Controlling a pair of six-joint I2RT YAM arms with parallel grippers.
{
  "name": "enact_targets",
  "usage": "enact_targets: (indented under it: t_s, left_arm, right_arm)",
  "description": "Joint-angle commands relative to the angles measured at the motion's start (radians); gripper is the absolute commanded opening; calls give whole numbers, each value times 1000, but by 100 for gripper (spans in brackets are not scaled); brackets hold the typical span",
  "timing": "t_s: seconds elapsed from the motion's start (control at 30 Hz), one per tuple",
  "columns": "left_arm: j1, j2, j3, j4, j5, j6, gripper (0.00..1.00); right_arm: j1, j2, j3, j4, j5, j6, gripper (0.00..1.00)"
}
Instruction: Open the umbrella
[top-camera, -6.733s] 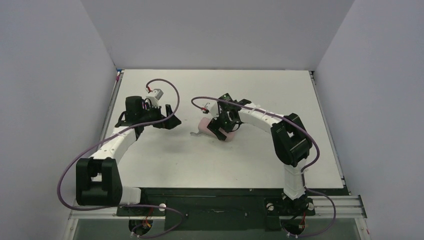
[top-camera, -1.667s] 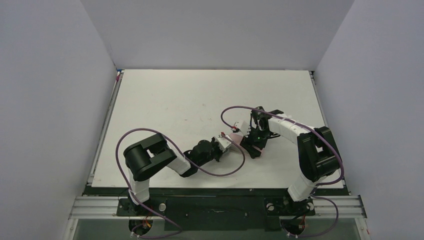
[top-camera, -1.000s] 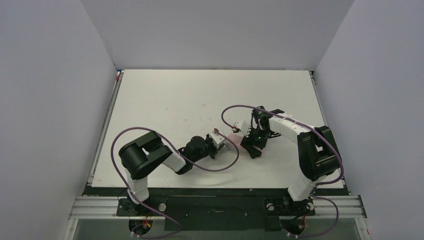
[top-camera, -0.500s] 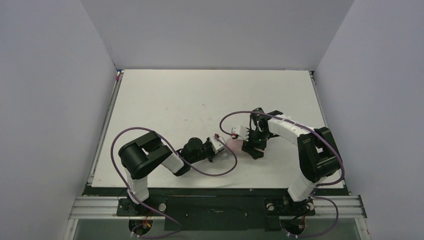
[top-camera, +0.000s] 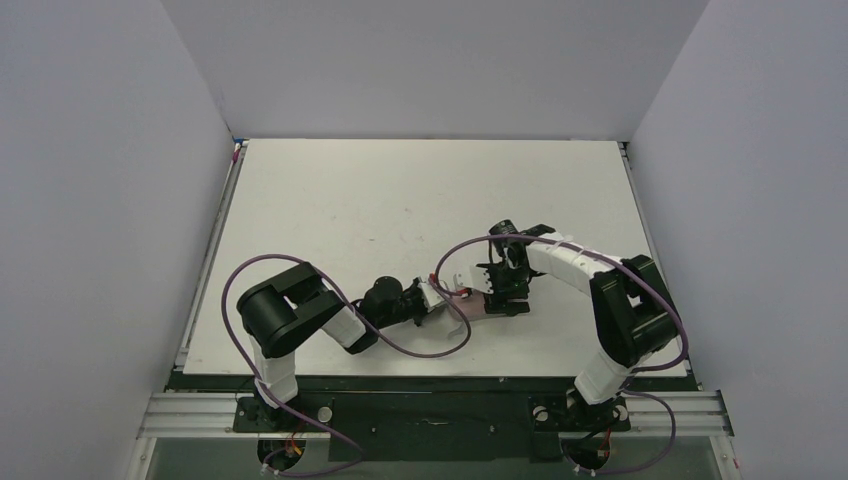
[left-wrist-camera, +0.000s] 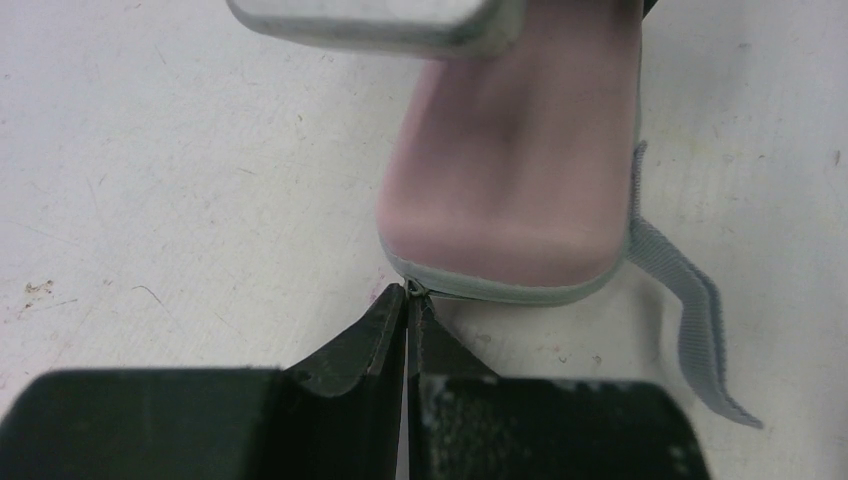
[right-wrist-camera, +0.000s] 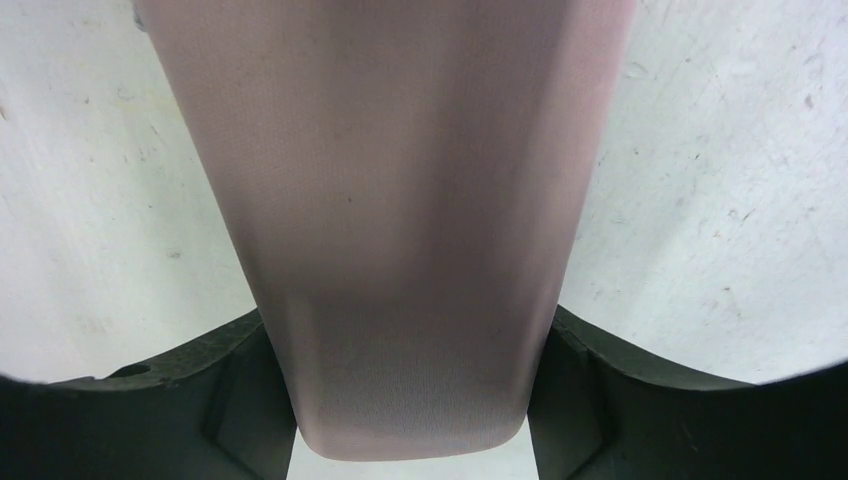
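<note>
Simply scuffed white table (top-camera: 400, 190) between grey walls (top-camera: 100, 150).

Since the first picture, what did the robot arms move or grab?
The left arm swung in from the left toward the middle, and the left gripper closed its jaws at the end seam of the pink case. The right gripper carried the case nearer and rightward. It stayed clamped across the case.

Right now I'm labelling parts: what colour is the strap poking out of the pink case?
The strap is pale grey, clearest in the left wrist view.
</note>
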Motion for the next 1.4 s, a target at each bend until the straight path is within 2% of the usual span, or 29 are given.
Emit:
enact_targets:
  t_s: [0.0, 0.07, 0.17, 0.23, 0.37, 0.47, 0.5, 0.6, 0.7, 0.9, 0.97, 1.1, 1.2, 1.27, 1.37]
  left_arm:
    - [27, -2, 6, 110, -42, 23, 0]
    - [25, -6, 2, 110, -36, 27, 0]
    - [12, -14, -10, 106, -30, 37, 0]
    - [3, -19, -16, 100, -31, 37, 0]
    - [-22, -20, -23, 92, -56, 28, 0]
    - [-43, -20, -18, 82, -80, 17, 0]
    - [-47, -21, -15, 77, -88, 15, 0]
    - [-62, -16, -5, 71, -93, 7, 0]
    - [-72, -13, 1, 67, -97, 8, 0]
    - [-102, -5, 23, 38, -122, 1, 0]
    - [-110, 0, 29, 24, -136, -8, 0]
    - [-118, 13, 28, 12, -156, -20, 0]
    - [-118, 11, 21, 6, -166, -11, 0]
    - [-118, -2, 12, 1, -163, 5, 0]
    - [-124, -20, 3, -15, -154, 13, 0]
  right_arm:
    - [23, -26, -64, -55, 46, -189, 1]
    - [21, -47, -72, -19, 47, -213, 9]
    - [-16, -55, -27, 19, 23, -172, 39]
    - [-57, -55, 36, 34, -9, -81, 51]
    - [-148, -61, 178, -4, -80, 142, 61]
    - [-220, -111, 232, -48, -133, 288, 63]
    - [-234, -126, 243, -58, -157, 308, 68]
    - [-284, -201, 226, -97, -173, 323, 71]
    - [-297, -238, 188, -100, -105, 387, 71]
    - [-392, -217, 194, -129, -104, 748, 70]
    - [-422, -193, 187, -132, -109, 820, 70]
    - [-434, -210, 134, -93, -149, 743, 70]
    - [-406, -209, 114, -62, -99, 666, 70]
    - [-415, -183, 152, -100, -95, 684, 70]
    - [-430, -146, 195, -165, -99, 843, 69]
